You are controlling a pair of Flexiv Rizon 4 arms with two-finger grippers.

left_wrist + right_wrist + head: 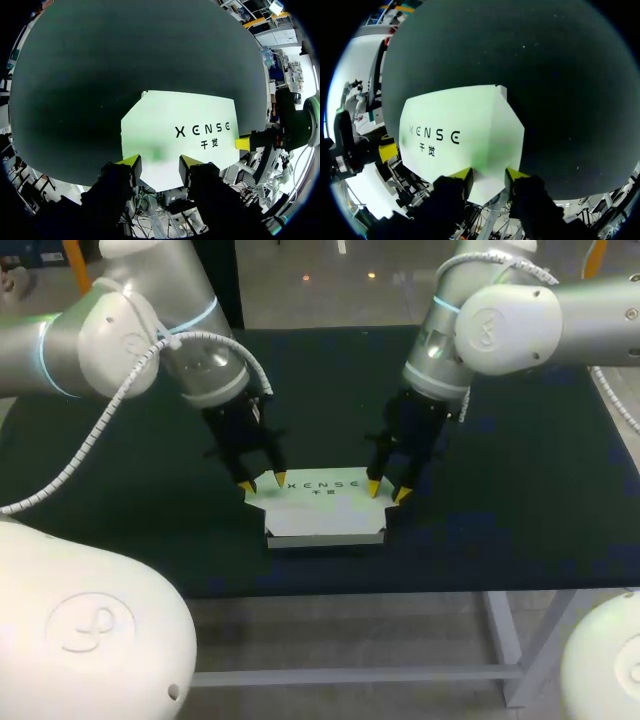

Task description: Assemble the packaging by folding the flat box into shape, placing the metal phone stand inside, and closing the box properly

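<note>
While the flat white cardboard box (325, 508) with chamfered corners lies printed face up on the matte dark table cover (120, 540), the left gripper (264, 481) stands over one of its corners and the right gripper (388, 491) over the neighbouring one. Each pair of black, yellow-tipped fingers is parted to a moderate gap, with the smooth board's cut corner lying under and between the tips. Whether the tips press on it cannot be told. The rest of the box spreads ahead of both grippers.
</note>
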